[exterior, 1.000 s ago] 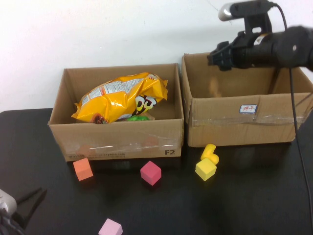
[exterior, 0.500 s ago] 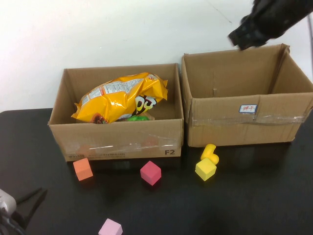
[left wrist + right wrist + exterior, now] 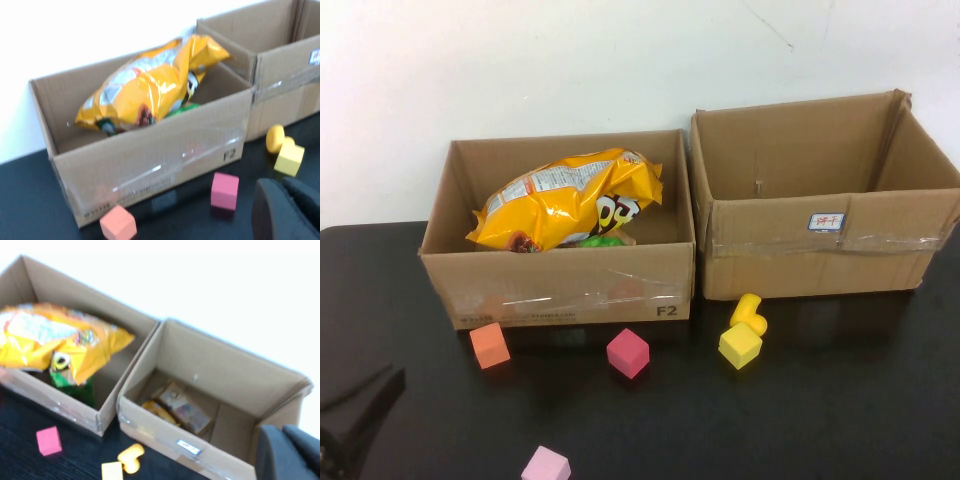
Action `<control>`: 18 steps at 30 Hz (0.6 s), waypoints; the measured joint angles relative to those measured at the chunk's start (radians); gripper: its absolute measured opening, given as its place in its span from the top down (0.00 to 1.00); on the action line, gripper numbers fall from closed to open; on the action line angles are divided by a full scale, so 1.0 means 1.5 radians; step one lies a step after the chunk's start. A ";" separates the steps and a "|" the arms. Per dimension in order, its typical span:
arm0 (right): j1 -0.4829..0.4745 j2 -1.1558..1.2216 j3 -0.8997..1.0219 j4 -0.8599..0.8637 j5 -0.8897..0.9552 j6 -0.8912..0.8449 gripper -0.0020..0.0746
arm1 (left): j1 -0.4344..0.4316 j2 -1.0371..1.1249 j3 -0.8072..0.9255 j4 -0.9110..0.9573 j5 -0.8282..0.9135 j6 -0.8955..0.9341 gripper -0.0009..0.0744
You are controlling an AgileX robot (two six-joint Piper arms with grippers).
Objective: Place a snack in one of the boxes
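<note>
Small snack packets (image 3: 177, 407) are seen lying inside the right box (image 3: 820, 258); an orange chip bag (image 3: 570, 200) fills the left box (image 3: 560, 290). Left gripper (image 3: 355, 420) is held above the desk (image 3: 840, 400), jaws closed, empty. Right gripper (image 3: 290, 452) is held above, jaws closed, empty.

Bright even light, tape glare, wrist views perhaps motion-blurred
</note>
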 joint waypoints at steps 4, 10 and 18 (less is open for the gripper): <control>0.003 -0.083 0.060 -0.022 -0.007 0.008 0.97 | 0.000 -0.040 0.000 0.000 0.011 0.018 0.99; 0.003 -0.245 0.290 -0.081 -0.079 0.071 0.97 | 0.000 -0.076 0.000 0.000 0.018 0.036 0.99; 0.003 -0.480 0.707 -0.087 -0.280 0.109 0.97 | 0.000 -0.078 0.000 0.000 0.019 0.038 0.99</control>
